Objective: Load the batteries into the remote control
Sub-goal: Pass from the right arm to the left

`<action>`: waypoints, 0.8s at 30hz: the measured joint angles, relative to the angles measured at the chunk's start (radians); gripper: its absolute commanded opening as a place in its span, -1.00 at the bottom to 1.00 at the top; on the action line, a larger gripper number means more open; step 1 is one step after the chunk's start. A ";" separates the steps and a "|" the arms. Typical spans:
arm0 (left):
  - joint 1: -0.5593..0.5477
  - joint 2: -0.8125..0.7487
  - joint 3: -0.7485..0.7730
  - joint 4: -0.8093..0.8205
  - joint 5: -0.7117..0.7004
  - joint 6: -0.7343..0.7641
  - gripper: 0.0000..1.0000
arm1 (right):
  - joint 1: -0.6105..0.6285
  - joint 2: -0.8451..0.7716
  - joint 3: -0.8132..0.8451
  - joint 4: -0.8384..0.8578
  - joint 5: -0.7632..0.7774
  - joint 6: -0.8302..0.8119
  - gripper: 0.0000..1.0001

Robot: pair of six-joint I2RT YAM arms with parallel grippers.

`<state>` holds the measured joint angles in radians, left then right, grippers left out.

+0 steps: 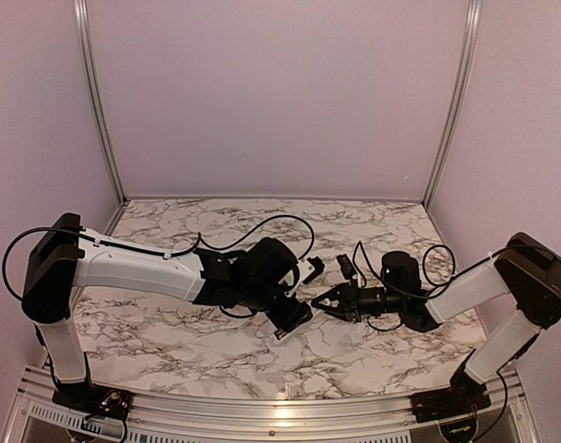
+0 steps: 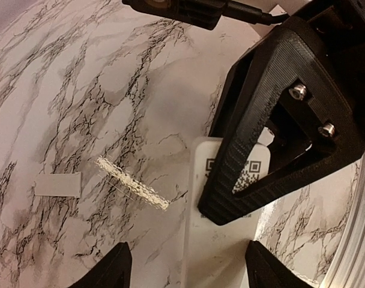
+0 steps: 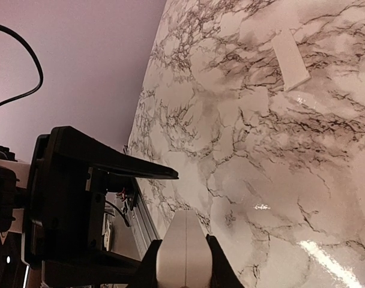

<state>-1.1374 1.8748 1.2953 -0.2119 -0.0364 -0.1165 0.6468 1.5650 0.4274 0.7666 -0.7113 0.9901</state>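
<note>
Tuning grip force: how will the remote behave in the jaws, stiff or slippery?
Remote control looks like smooth hard plastic: probably stiff, likely slippery. Only the right gripper pinches it, so it may pivot. Flat and slim, unlikely to roll.

The light in here is soft, pinkish and rather dim, laying only faint, blurry shadows on the glossy tabletop (image 1: 170,346). White glare streaks cross the marble in the right wrist view (strongest lower right), and the metal rail (image 1: 280,413) at its near edge glints. Whatever sits nearest the wrist lenses goes dark and soft.
</note>
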 measured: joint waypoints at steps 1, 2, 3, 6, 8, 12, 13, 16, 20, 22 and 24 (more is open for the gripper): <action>-0.001 0.005 0.003 0.000 0.001 0.002 0.30 | 0.000 0.000 0.000 -0.002 0.005 0.001 -0.91; -0.002 0.008 0.005 0.000 0.003 0.005 0.30 | 0.000 0.000 0.000 -0.005 0.008 0.001 -0.91; -0.005 0.010 0.006 0.000 0.003 0.007 0.31 | 0.000 0.000 0.000 -0.006 0.011 0.002 -0.91; -0.011 0.013 0.013 -0.003 0.010 0.016 0.35 | 0.000 0.000 0.000 -0.007 0.011 0.003 -0.90; -0.017 0.016 0.014 -0.003 0.023 0.021 0.35 | 0.000 0.000 0.002 -0.003 0.011 0.004 -0.91; -0.024 0.024 0.014 -0.004 0.045 0.031 0.12 | 0.000 0.000 0.003 -0.003 0.011 0.004 -0.90; -0.026 0.027 0.015 -0.006 0.047 0.034 0.02 | 0.000 0.000 0.003 -0.003 0.011 0.004 -0.89; -0.027 0.040 0.023 -0.016 0.039 0.040 -0.20 | 0.000 0.000 0.005 -0.013 0.006 0.004 -0.83; -0.026 0.050 0.031 -0.025 0.026 0.054 -0.35 | 0.000 0.000 0.007 -0.022 0.007 0.006 -0.69; -0.027 0.049 0.032 -0.030 0.015 0.053 -0.39 | 0.001 0.000 0.008 -0.023 0.005 0.005 -0.42; -0.027 0.049 0.032 -0.030 0.012 0.053 -0.44 | 0.001 -0.002 0.008 -0.029 0.005 0.003 -0.22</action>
<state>-1.1641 1.9240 1.3273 -0.2420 -0.0246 -0.0631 0.6479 1.5631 0.4355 0.7372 -0.7063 0.9928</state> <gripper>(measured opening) 0.373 0.260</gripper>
